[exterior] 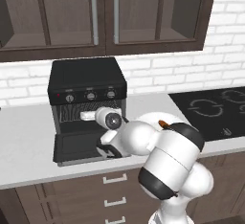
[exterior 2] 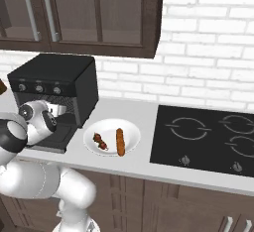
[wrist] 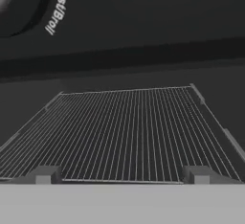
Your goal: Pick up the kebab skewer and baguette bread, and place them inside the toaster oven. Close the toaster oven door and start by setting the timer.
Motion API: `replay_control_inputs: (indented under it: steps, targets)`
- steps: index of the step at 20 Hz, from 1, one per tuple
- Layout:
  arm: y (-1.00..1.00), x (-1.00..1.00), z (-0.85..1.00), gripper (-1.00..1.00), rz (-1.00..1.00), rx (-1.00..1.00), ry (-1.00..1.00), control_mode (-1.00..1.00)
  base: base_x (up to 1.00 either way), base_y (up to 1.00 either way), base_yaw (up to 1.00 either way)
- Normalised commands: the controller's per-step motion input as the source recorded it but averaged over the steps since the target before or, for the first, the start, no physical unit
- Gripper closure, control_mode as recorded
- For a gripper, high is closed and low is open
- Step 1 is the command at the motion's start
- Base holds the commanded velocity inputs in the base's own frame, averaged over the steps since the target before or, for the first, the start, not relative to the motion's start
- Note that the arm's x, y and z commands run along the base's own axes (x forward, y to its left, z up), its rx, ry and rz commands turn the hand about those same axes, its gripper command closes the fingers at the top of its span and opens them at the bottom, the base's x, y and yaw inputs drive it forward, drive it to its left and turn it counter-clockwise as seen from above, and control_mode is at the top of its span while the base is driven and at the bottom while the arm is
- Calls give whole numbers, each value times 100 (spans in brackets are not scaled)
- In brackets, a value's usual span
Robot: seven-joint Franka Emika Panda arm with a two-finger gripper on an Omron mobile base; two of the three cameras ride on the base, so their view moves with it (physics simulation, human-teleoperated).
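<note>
The oven (exterior: 87, 90) is seen on the white bench (exterior: 24, 141) below the brown cupboards (exterior: 100, 12), against the brick wall (exterior 2: 208, 77). Its door (exterior: 76, 146) is folded down flat in front of it. Three knobs (exterior: 90, 95) are lined up above the opening. The pincer (wrist: 122, 175) is held at the mouth of the oven, just over the wire rack (wrist: 124, 132), and its two tips are spread wide apart with nothing between them. The white arm (exterior: 143, 141) is stretched over the door. To the right of the oven a white plate (exterior 2: 130, 129) is set on the bench. The skewer (exterior 2: 100, 140) and the baguette (exterior 2: 119, 141) are laid side by side on the plate, near each other but apart. A black stove (exterior 2: 208, 137) is built into the bench further right.
</note>
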Motion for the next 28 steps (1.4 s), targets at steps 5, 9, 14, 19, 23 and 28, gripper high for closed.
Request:
replay_control_inputs:
  steps: [5, 9, 14, 19, 23, 28]
  targets:
    - [0, 34, 0, -100, 0, -5, 6, -100, 0, 0, 0]
    - [0, 26, -19, -100, 0, -2, 5, -100, 0, 0, 0]
    - [0, 6, -35, -100, 0, -1, 1, -100, 0, 0, 0]
    - [7, 13, -14, -100, 0, -1, 0, -100, 0, 0, 0]
    - [11, 17, -8, -100, 0, 0, 0, -100, 0, 0, 0]
    - [7, 5, -13, -100, 0, 0, 0, -100, 0, 0, 0]
